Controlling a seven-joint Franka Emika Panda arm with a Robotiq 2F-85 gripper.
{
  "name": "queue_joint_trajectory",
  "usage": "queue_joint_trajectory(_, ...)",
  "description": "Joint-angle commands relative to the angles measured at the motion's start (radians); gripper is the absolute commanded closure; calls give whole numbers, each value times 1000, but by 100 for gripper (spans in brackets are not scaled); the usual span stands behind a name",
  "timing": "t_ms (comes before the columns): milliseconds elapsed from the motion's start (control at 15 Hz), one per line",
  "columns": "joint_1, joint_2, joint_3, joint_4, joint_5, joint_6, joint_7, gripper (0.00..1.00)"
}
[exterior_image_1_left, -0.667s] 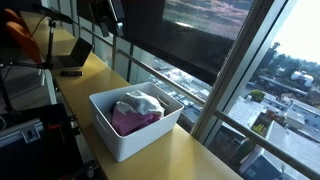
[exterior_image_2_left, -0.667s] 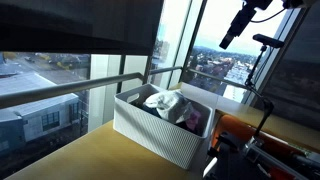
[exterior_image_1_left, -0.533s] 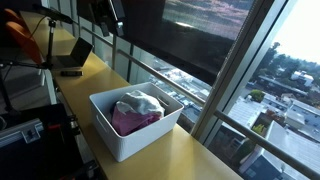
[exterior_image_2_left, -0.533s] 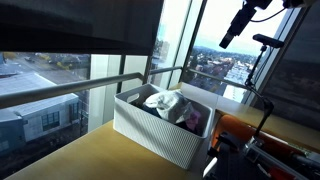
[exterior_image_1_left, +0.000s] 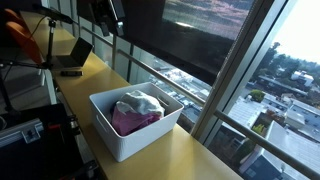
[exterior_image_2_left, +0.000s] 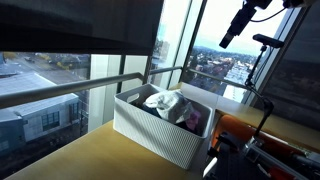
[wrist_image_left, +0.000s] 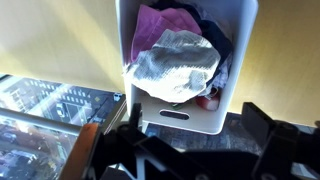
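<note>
Nothing is shifting since a moment ago: the pincer (exterior_image_2_left: 228, 38) is hanging wide open, high above the white bin (exterior_image_1_left: 128, 142), which is sitting on the counter (exterior_image_1_left: 200, 155) holding crumpled cloths (wrist_image_left: 180, 62).

A high-rise office (city (exterior_image_1_left: 285, 110) far below): tall windows (exterior_image_2_left: 205, 45), laptop (exterior_image_1_left: 71, 55) on a long counter (exterior_image_1_left: 200, 155).
</note>
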Motion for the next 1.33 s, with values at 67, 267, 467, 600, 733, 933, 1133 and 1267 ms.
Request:
queue_joint_trajectory(67,20,2,-17,2,-10,-4,8,0)
queue_joint_trajectory(267,20,2,-17,2,-10,-4,8,0)
queue_joint_trajectory(467,20,2,-17,2,-10,-4,8,0)
queue_joint_trajectory(600,20,2,-17,2,-10,-4,8,0)
queue_joint_trajectory(733,20,2,-17,2,-10,-4,8,0)
queue_joint_trajectory(933,20,2,-17,2,-10,-4,8,0)
queue_joint_trajectory(1133,19,13,-17,13,-14,-1,4,0)
queue_joint_trajectory(1267,17,47,-22,44,-26,11,-16,0)
